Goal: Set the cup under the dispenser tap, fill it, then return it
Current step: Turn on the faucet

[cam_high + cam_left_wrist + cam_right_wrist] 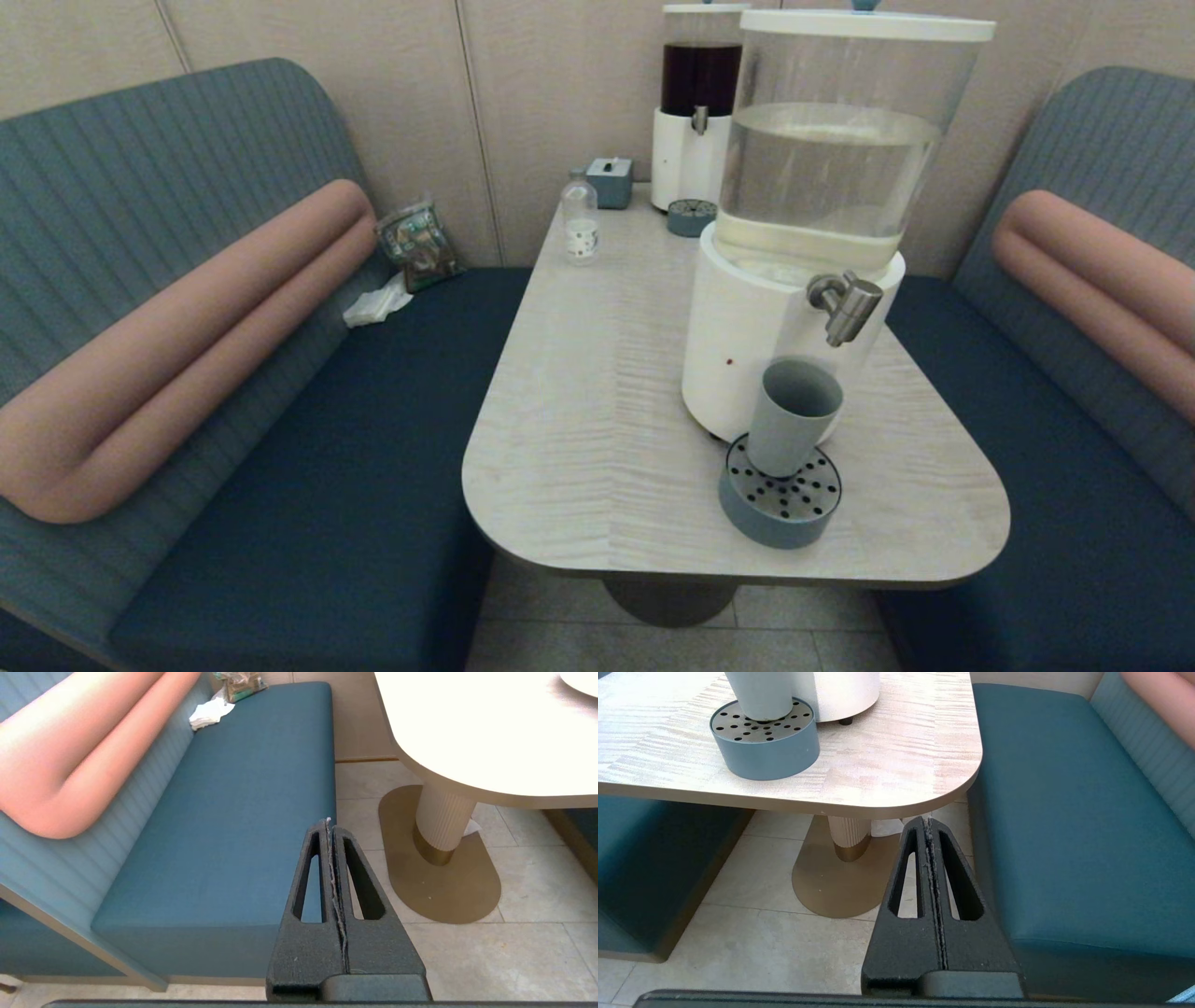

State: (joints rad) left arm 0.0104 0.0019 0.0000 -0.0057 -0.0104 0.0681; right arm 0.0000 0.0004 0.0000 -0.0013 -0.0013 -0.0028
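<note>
Below the table, both grippers hang parked with fingers pressed flat together, holding nothing.

Outward from the fingers: the left gripper [331, 823] sits low off the table's [597, 411] near left corner, over the floor at the edge of the left bench [233, 812]; the right gripper [928, 822] sits low off the table's near right corner, beside the right bench [1073, 812] and close to the table's pedestal [850, 837]. Up on the table, the cup [792, 418] stands upright and empty on the drip tray [780, 495] near the front edge, just below the tap [845, 306] and slightly nearer than its nozzle. That tray touches the base of the clear-tank dispenser [822, 224]. Behind it stands the dark-liquid dispenser [695, 112]; a small bottle [580, 219] stands at the table's far left edge.
</note>
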